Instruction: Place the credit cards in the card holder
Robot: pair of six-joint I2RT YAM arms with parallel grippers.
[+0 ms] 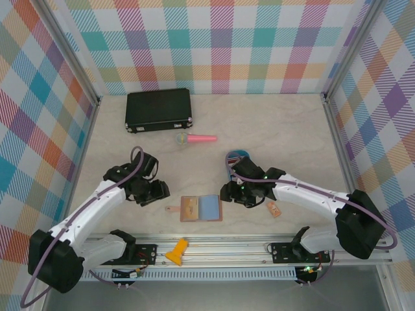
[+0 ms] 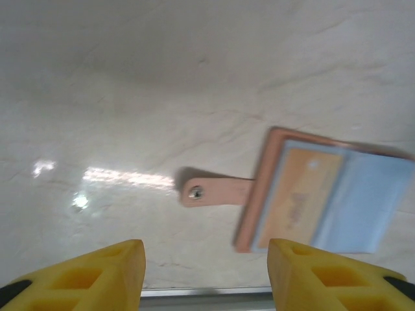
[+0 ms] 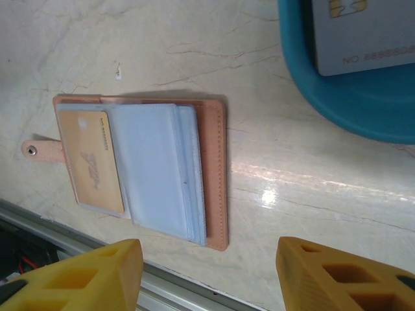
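The left fingers (image 2: 110, 272) stand parted with nothing between them, and the right fingers (image 3: 97, 272) are likewise apart and empty. Both hover low over the tabletop (image 1: 292, 129), one on each side of the card holder (image 3: 211, 175). It lies open and flat near the front rail, with its snap strap (image 2: 214, 192) pointing left.

A tan card (image 3: 94, 162) sits at the holder's left side. Whether it is fully in a sleeve or only resting on top, I cannot tell. If it is loose, a nudge from either arm could probably slide it out.

Nothing pins the holder down, so pushing a card into the soft clear sleeves (image 3: 162, 168) may shove the whole thing toward the rail.

The pale card (image 3: 363, 32) lies flat in the blue tray (image 3: 350, 103). It is thin, and the tray's wall is close by, so a pinch could slip or tip the tray.

Counted:
- One card holder.
- Two cards I can see. Others may be hidden in the tray.
- One tray.
- One black case (image 1: 159, 110).
- One pink toy (image 1: 198, 138).
- One small orange tag (image 1: 273, 208).
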